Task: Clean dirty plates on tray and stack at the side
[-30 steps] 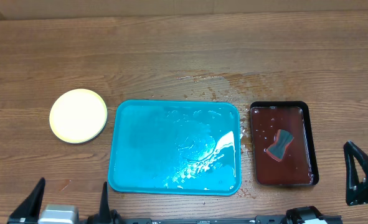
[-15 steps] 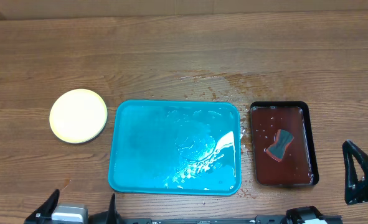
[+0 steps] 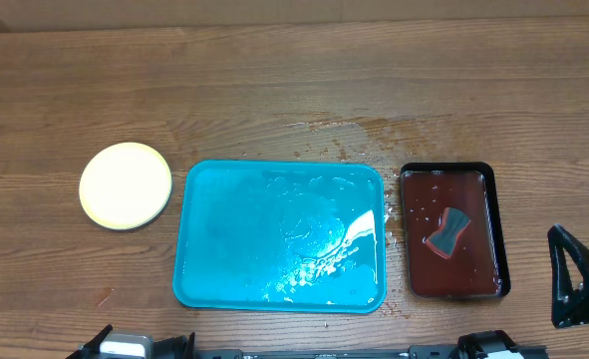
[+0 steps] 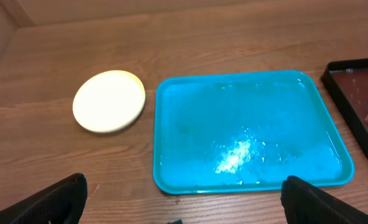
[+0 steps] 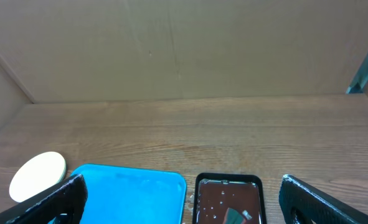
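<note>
Gaping wide, the left hand (image 4: pixel 184 180) and right hand (image 5: pixel 182 182) hold nothing. A smooth, round pale-yellow plate rests on the woodgrain surface (image 3: pixel 274 80), just left of the glossy, wet turquoise tray (image 3: pixel 199 289).

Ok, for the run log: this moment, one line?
plate left of bare wet tray | sponge in dark tray | left gripper, right gripper open

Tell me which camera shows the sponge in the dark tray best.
Overhead: the sponge shows whole, lying in the dark tray. The left wrist view cuts it off at the right edge; the right wrist view catches only part at the bottom edge.
</note>
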